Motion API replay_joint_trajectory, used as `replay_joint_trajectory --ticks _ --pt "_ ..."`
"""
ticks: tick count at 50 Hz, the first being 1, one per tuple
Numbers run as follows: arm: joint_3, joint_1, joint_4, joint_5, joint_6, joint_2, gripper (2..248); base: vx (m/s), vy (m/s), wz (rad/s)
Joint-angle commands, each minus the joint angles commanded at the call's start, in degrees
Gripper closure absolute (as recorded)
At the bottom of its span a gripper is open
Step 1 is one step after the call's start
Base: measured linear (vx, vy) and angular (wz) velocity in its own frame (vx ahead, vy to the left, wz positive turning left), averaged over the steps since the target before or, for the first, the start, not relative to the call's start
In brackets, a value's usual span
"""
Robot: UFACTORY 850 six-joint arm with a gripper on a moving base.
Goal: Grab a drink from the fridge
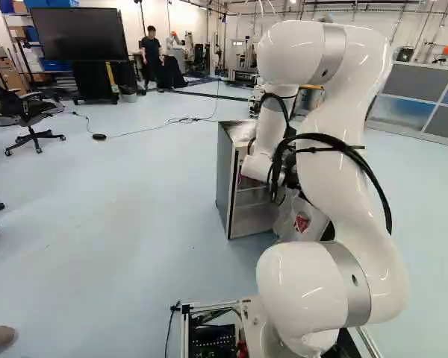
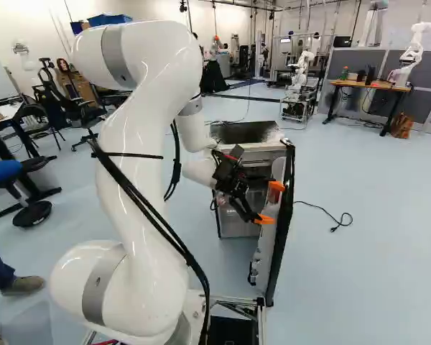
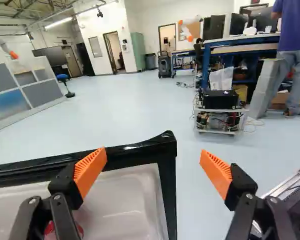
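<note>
In the right base view my gripper (image 2: 270, 203) is at the inner side of the fridge door (image 2: 283, 215), which stands swung out from the fridge (image 2: 238, 217). Seen from the wrist, the gripper (image 3: 154, 160) has its fingers wide apart with nothing gripped. The door's black corner (image 3: 166, 145) lies between and beyond them; one finger is over its white inner liner (image 3: 132, 200), the other past its edge. A red item (image 3: 51, 231) shows partly behind a finger; I cannot tell whether it is a drink. My arm hides part of the fridge (image 1: 228, 175) in the left base view.
A cable (image 2: 334, 219) lies on the floor beyond the door. Farther off are a desk (image 2: 370, 85), another robot (image 2: 412, 52), low partitions (image 1: 414, 93) and an office chair (image 1: 31, 119). The wrist view shows a wheeled cart (image 3: 221, 112) and a workbench (image 3: 240, 42).
</note>
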Motion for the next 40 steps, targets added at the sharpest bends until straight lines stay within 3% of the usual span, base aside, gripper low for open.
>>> replay_joint_trajectory --ticks 40 --pt "-9.4 -13.3 0.0 0.0 0.0 -3.4 3 0.0 0.0 0.0"
